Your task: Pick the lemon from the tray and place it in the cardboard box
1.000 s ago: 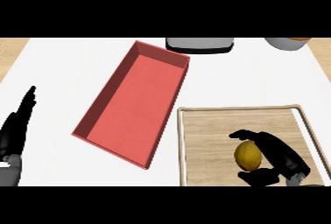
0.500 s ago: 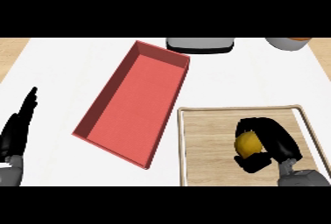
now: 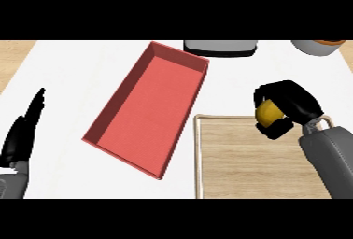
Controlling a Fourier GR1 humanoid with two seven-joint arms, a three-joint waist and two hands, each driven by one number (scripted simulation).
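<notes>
My right hand (image 3: 293,105) is curled round the yellow lemon (image 3: 267,112), held above the far edge of the wooden tray (image 3: 234,158) at the lower right. Only part of the lemon shows between thumb and fingers. The box (image 3: 148,107) is a long red open container lying at a slant left of the tray, with nothing inside. My left hand (image 3: 21,137) rests open at the left edge, fingers up, away from both.
A grey appliance (image 3: 219,47) stands at the far edge of the white counter, just behind the box's far corner. A bowl-like vessel (image 3: 317,46) sits at the far right corner. Bare counter lies between box and left hand.
My right hand closed round the lemon, lifted it off the tray and carried it toward the tray's far edge. The left hand barely moved.
</notes>
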